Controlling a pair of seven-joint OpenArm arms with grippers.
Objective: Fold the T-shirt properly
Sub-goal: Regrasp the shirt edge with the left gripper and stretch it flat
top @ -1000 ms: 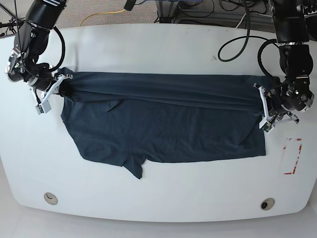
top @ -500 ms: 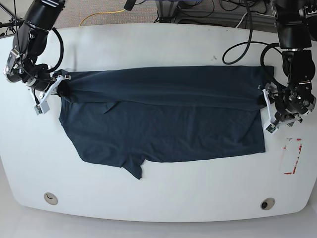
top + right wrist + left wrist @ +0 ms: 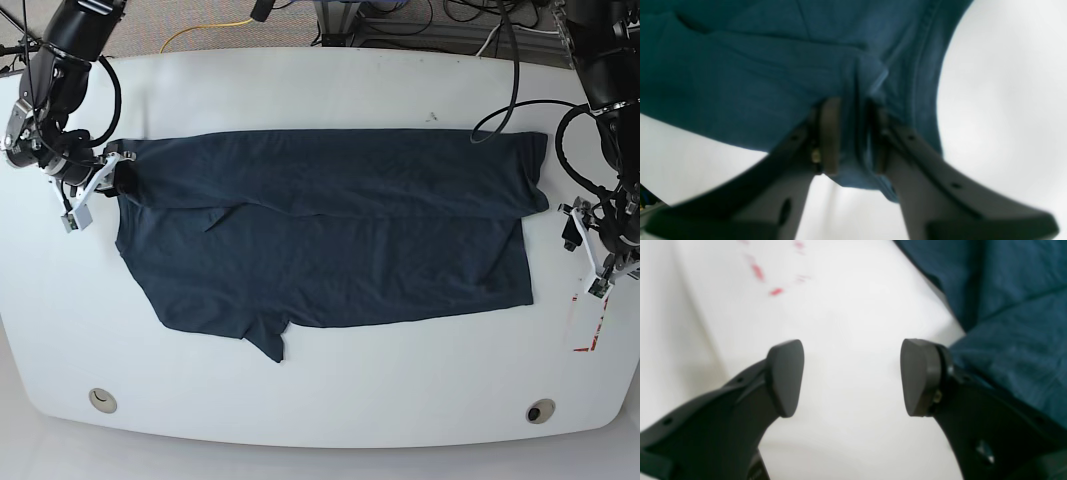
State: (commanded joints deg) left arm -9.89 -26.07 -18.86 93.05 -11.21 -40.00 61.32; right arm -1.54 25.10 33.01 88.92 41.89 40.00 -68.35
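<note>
The dark navy T-shirt point(image 3: 330, 230) lies spread sideways across the white table point(image 3: 320, 90), with its far part folded over the near part. My right gripper point(image 3: 108, 172), at the base view's left, is shut on a bunched fold at the shirt's left edge. The right wrist view shows the cloth point(image 3: 756, 66) pinched between the fingers point(image 3: 830, 133). My left gripper point(image 3: 592, 255), at the base view's right, is open and empty, just off the shirt's right edge. In the left wrist view it point(image 3: 851, 376) frames bare table, with the shirt point(image 3: 1013, 306) to its right.
Red tape marks point(image 3: 590, 318) lie on the table near my left gripper and show blurred in the left wrist view point(image 3: 758, 271). Two round holes point(image 3: 100, 399) point(image 3: 540, 411) sit near the front edge. Cables point(image 3: 210, 30) lie behind the table.
My left gripper has let go of the shirt's right edge, opened, and moved right, off the cloth. My right gripper has pulled its edge further left. The folded layer now lies flatter and wider.
</note>
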